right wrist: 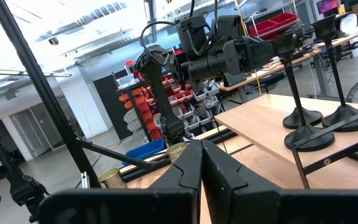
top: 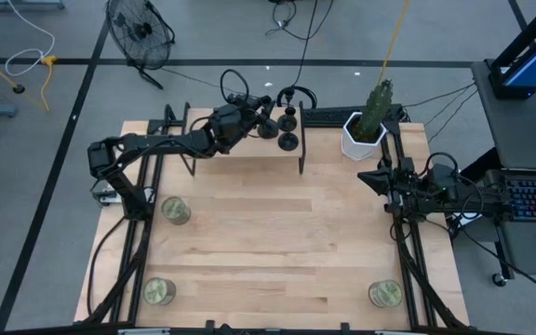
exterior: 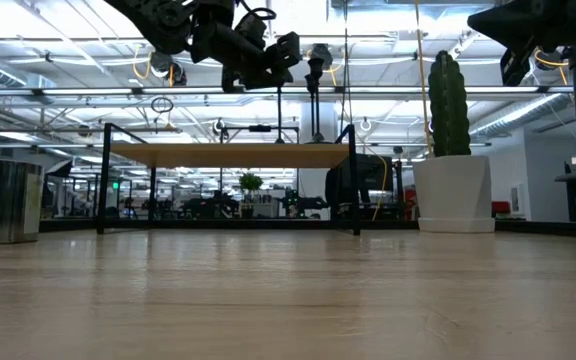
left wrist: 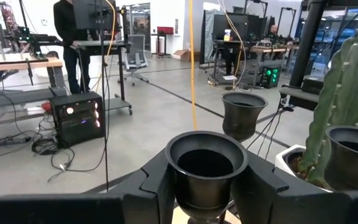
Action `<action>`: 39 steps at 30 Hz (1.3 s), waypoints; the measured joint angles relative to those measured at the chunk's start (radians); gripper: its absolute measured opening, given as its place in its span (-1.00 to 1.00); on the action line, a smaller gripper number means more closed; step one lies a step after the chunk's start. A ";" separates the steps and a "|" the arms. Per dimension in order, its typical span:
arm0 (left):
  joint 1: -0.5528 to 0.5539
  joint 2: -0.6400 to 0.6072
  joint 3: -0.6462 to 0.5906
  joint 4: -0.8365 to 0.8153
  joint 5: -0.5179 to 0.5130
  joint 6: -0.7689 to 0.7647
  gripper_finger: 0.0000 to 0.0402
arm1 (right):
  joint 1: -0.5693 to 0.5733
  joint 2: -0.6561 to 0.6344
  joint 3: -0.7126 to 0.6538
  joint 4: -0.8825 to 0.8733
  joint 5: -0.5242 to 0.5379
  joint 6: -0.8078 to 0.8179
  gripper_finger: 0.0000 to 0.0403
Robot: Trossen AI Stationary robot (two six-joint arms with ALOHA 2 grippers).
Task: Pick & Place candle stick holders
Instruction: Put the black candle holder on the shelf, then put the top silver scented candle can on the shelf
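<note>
Three black candle stick holders stand on a raised wooden shelf [top: 240,151] at the table's far middle. My left gripper [top: 266,121] reaches over the shelf from the left and grips the leftmost holder [left wrist: 207,163], at its top. The other two holders [left wrist: 243,112] [left wrist: 353,155] stand free on their round bases just beyond it. My right gripper [right wrist: 201,163] waits shut and empty at the table's right edge [top: 386,181]. My left gripper pinches the holder's cup top [left wrist: 182,186] between its two fingers, one on each side below the rim. The fingers come level from the table's left. The holder stays upright, and its round base [right wrist: 303,118] looks to rest on the shelf.
A cactus in a white pot [top: 366,130] stands right of the shelf. Three greenish glass jar candles sit on the table at the left [top: 175,210], near left [top: 159,291] and near right [top: 385,294]. A person stands in the room beyond the table [left wrist: 73,37].
</note>
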 joint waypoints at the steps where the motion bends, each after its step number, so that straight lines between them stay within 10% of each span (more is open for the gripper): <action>1: 0.000 0.000 0.000 0.000 0.000 0.000 -0.33 | 0.000 0.000 0.000 0.000 0.000 0.000 -1.00; 22: 0.000 -0.004 0.000 0.022 -0.002 0.010 0.32 | 0.000 0.000 0.000 0.000 0.000 0.009 -1.00; 39: -0.005 -0.131 -0.001 0.096 -0.002 0.057 0.40 | 0.000 0.000 0.000 0.000 0.000 0.017 -1.00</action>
